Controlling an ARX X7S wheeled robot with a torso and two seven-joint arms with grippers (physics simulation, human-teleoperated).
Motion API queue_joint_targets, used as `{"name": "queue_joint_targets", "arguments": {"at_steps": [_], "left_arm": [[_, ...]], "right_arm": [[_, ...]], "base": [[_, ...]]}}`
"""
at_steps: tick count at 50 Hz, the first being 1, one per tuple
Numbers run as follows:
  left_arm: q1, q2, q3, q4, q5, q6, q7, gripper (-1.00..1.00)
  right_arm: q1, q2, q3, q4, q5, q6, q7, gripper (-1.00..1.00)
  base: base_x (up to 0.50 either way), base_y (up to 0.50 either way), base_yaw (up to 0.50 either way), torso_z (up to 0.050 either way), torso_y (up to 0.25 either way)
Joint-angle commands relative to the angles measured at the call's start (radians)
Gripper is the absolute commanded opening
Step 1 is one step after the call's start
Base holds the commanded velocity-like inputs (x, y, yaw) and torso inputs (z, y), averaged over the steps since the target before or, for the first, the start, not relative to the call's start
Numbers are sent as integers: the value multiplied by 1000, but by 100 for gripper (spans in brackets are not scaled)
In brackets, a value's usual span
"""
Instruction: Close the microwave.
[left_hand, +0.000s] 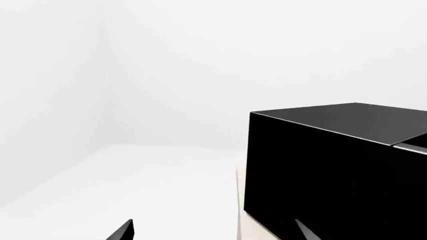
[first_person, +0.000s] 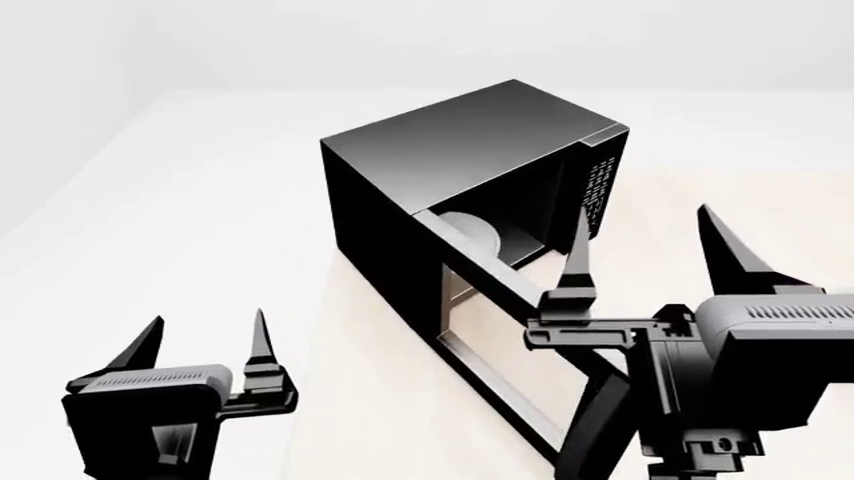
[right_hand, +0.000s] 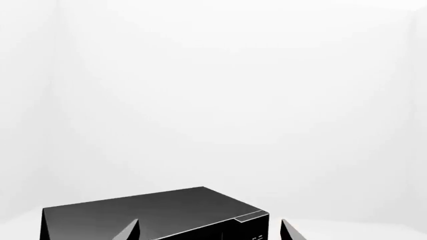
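Nearest in the head view, the left hand (first_person: 200, 345) sits low at the left, fingers spread and empty, pointing upward over the white floor just off the desk (first_person: 387, 400) edge. The right hand (first_person: 654, 260) is higher at the right, fingers also spread wide with nothing between them; its left fingertip (first_person: 577, 262) overlaps the open front of the microwave (first_person: 441, 150) in this view, but contact cannot be confirmed. The microwave door (first_person: 487, 350) stands swung out toward the robot, hinged on the left side of the cabinet, its windowed frame reaching down past the right hand's body. Behind the door the cavity is exposed, with a white round plate (first_person: 474, 232) inside. The keypad panel (first_person: 601, 185) with white markings sits at the right of the opening. The microwave rests on the pale desk near its left edge, turned at an angle to the robot. In the left wrist view the black cabinet (left_hand: 333, 170) fills the lower right, with both fingertips (left_hand: 121, 231) apart at the lower border. In the right wrist view the microwave top (right_hand: 153, 210) lies low between the parted fingertips (right_hand: 130, 231). Beyond are plain white walls.
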Motion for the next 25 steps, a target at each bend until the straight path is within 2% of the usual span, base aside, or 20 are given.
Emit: {"name": "queue_joint_targets", "arguments": {"at_steps": [1, 9, 10, 14, 21, 25], "left_arm": [[-5, -2, 0, -7, -4, 2, -4, 100], [-4, -4, 1, -4, -6, 0, -9, 100], [-2, -3, 2, -7, -3, 6, -8, 100], [-1, -5, 3, -7, -5, 7, -9, 100], [-4, -6, 4, -7, -7, 5, -12, 100], [-5, -9, 1, -7, -10, 3, -14, 100]], "right_arm": [[12, 14, -5, -3, 18, 8, 23, 100], [7, 18, -4, -1, 22, -7, 33, 100], [18, 21, -14, 0, 21, 26, 40, 100], [4, 22, -8, 5, 34, -22, 28, 100], [5, 26, -5, 8, 40, -21, 39, 100], [10, 27, -14, -5, 40, -12, 48, 100]], "base": [[0, 0, 0, 0, 0], [0, 445, 0, 0, 0], [0, 0, 0, 0, 0], [0, 0, 0, 0, 0], [441, -2, 0, 0, 0], [0, 0, 0, 0, 0]]}}
